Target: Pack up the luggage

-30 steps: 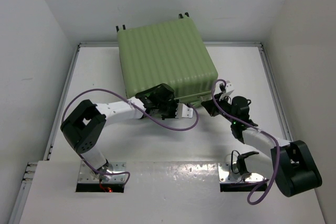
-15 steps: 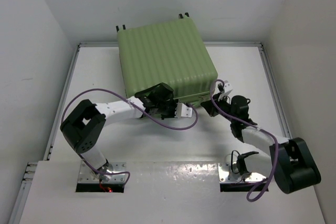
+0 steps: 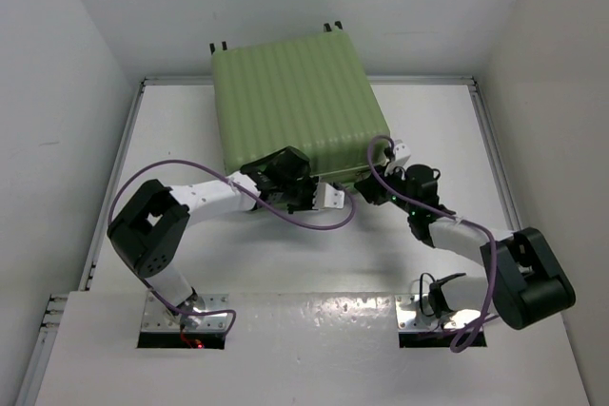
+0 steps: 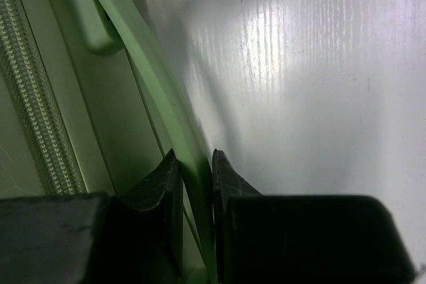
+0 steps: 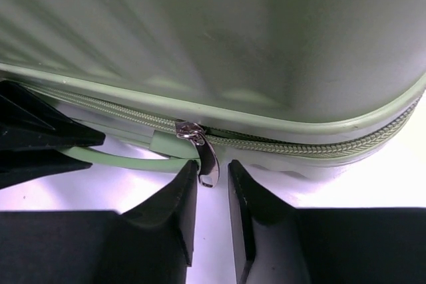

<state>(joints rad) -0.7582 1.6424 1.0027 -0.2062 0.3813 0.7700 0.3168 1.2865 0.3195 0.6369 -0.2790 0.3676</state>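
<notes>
The luggage (image 3: pixel 295 102) lies closed on the white table (image 3: pixel 428 121), in the upper middle of the overhead view. At its lower edge the left gripper (image 4: pixel 196 177) is pinched tight on a thin green strap (image 4: pixel 156 84). Just right of it, the right gripper (image 5: pixel 213 187) has its jaws slightly parted, and the silver zipper pull (image 5: pixel 200 144) hangs in the gap.

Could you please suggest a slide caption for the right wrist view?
Right tool, its jaws slightly apart, straddling the metal zipper pull on the pale-green luggage.
</notes>
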